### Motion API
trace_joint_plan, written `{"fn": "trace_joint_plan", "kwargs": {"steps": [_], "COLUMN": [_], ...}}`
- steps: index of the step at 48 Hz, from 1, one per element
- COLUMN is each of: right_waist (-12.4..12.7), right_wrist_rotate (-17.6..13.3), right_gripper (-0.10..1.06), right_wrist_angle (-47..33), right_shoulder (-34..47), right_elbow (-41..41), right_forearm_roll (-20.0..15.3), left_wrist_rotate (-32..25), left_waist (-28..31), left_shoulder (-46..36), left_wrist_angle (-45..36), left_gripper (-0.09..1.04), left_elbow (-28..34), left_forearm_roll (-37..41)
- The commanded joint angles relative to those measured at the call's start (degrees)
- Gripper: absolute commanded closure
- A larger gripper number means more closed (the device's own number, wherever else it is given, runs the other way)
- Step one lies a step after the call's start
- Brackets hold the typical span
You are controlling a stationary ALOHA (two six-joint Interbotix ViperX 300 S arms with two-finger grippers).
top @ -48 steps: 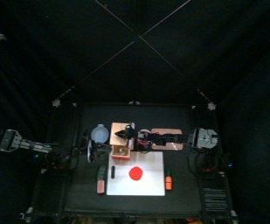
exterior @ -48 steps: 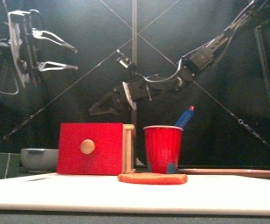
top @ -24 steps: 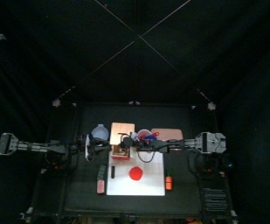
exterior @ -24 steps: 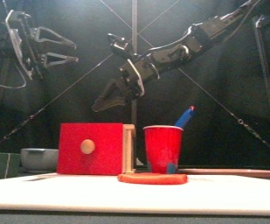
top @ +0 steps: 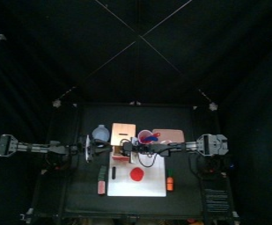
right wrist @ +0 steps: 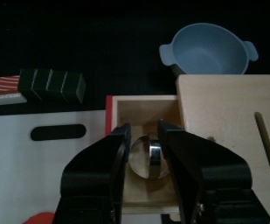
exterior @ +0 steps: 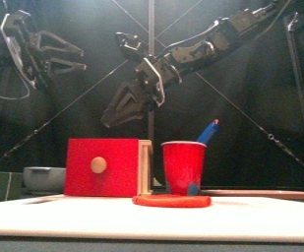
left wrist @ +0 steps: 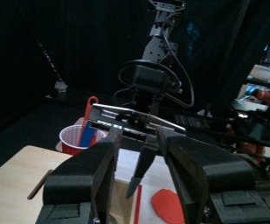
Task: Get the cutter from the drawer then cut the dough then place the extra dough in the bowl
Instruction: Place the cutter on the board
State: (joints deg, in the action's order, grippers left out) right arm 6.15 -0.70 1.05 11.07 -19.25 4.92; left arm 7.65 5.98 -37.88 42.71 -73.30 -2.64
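Next: grab the cutter (right wrist: 154, 157)
My right fingers (right wrist: 102, 166) are open, left fingers (left wrist: 79, 175) spread; I could knock it aside.

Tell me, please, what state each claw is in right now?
Left claw: open, holding nothing.
Right claw: open, empty, above the cutter in the drawer.

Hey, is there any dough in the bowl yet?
No. The right wrist view shows the blue-grey bowl with a bare, empty inside, and the red dough lies on the white board.
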Motion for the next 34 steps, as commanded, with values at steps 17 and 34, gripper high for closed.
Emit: {"fn": "trace_joint_plan", "kwargs": {"steps": [17, 34], "right_waist": [0.4, 1.5], "right_wrist_rotate": [0.0, 0.0], "right_gripper": [0.25, 0.25], "right_wrist_angle": [4.5, 5.3], "right_shoulder": [0.1, 1.8], "right_elbow": [1.9, 2.8], "right_forearm_roll": [-0.6, -0.1], "left_wrist_rotate": [0.0, 0.0], "left_waist": [0.1, -0.1], "left_shoulder": [0.0, -0.1], "left_wrist_angle": [0.5, 0.5], "left_gripper": [0.16, 0.16], "left_elbow": [0.6, 0.5], "left_forearm_roll": [0.0, 0.0]}}
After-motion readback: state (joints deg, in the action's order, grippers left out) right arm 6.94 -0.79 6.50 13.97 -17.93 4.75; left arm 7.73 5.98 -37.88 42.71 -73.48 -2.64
